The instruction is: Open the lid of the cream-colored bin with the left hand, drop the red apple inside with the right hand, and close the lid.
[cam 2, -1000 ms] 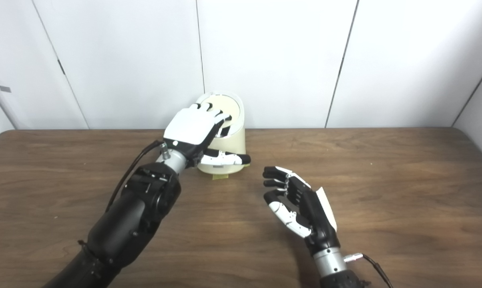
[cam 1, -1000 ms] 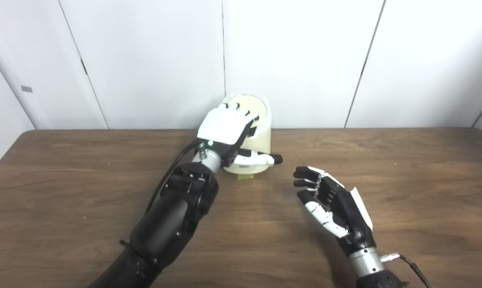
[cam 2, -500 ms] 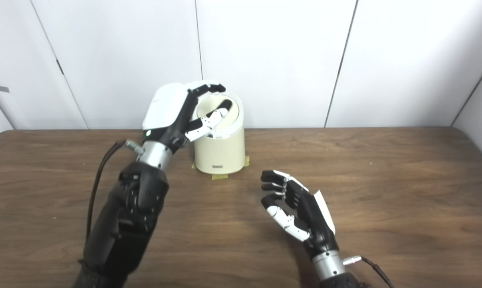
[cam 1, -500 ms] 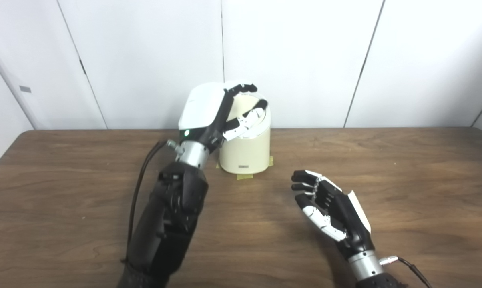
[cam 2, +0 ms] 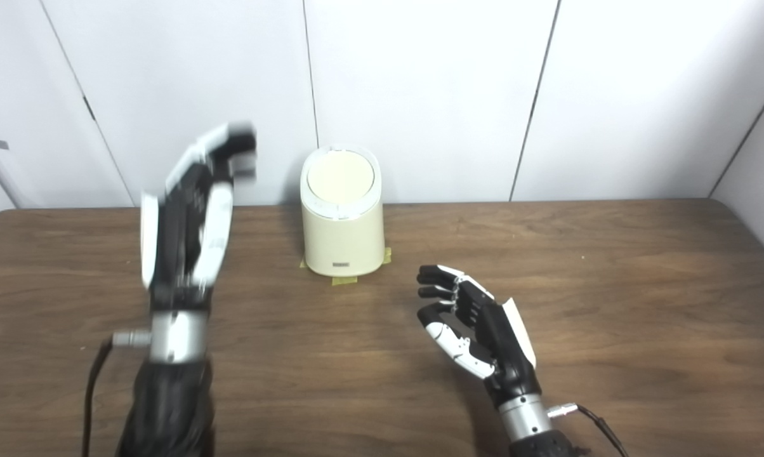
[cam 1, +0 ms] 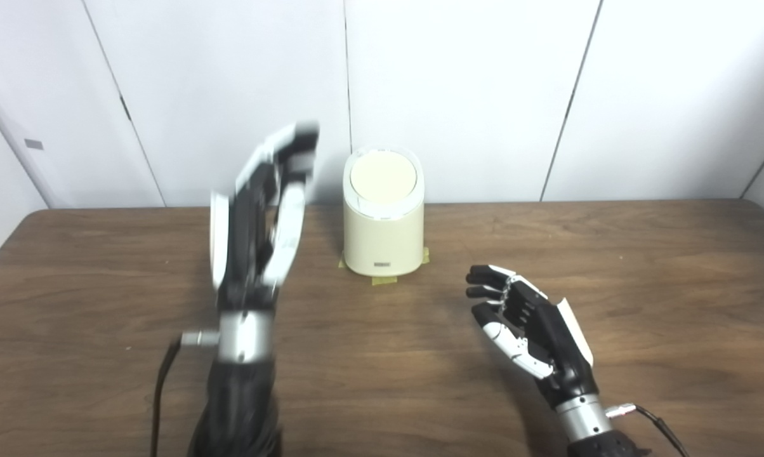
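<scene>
Bin (cam 1: 383, 219) stands taped at the surface's (cam 1: 642, 266) far edge, lid (cam 1: 382, 177) down, likely light stiff plastic best pressed at the lid rim; left hand (cam 1: 261, 212) and right hand (cam 1: 529, 327) both empty, fingers half curled; no apple visible.

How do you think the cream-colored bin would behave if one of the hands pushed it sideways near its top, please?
The cream-colored bin is taller than wide, so a high push would likely tip it rather than slide it. Yellowish tape tabs at its base suggest it is fixed to the table, which should resist sliding. It looks like smooth, stiff plastic, probably light and somewhat slippery.
</scene>
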Robot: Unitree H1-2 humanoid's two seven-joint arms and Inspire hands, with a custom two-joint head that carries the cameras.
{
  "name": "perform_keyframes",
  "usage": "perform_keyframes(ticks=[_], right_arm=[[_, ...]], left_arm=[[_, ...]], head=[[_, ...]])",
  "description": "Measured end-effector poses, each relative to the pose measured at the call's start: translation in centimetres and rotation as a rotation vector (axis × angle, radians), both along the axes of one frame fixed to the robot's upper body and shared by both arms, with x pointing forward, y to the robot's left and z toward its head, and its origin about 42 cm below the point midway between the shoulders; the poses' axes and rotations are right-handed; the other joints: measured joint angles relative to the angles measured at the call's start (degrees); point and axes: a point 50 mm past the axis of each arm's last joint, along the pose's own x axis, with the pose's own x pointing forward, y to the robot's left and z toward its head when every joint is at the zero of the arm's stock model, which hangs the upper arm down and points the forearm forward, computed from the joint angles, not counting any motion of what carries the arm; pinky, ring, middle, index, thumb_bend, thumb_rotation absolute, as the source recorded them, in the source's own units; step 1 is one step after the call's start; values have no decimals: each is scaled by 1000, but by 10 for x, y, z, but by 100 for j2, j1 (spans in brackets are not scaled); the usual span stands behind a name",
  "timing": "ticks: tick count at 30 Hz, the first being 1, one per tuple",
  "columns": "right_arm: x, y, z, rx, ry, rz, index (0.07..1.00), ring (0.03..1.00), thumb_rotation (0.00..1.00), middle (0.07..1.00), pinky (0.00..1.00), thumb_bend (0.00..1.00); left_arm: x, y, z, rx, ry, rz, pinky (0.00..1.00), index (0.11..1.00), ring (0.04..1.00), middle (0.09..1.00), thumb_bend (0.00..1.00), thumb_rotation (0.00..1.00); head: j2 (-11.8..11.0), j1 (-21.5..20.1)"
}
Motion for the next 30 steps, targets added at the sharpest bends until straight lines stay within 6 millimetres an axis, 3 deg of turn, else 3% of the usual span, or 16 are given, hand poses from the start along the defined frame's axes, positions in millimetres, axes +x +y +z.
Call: perform_keyframes(ticks=[5, 10, 19, 30], right_arm=[[-1, 5, 2, -7, -16, -75, 705, 705, 369, 726, 599, 219], [-3, 3, 10, -19, -49, -114, 690, 686, 423, 711, 583, 250], [-7, -1, 7, -21, -41, -127, 679, 671, 420, 698, 569, 288], [-15, -11, 11, -37, -55, -131, 679, 673, 366, 697, 576, 266]], left_arm=[[-16, 17, -35, -53, 124, -19, 711, 759, 787, 788, 195, 538], [-28, 28, -59, -83, 198, 0, 707, 715, 759, 753, 224, 419], [-32, 36, -73, -114, 227, 1, 728, 720, 765, 755, 237, 397], [-39, 35, -77, -86, 234, -14, 705, 721, 761, 760, 253, 448]], head=[[26, -9], [44, 9], [114, -35], [290, 88]])
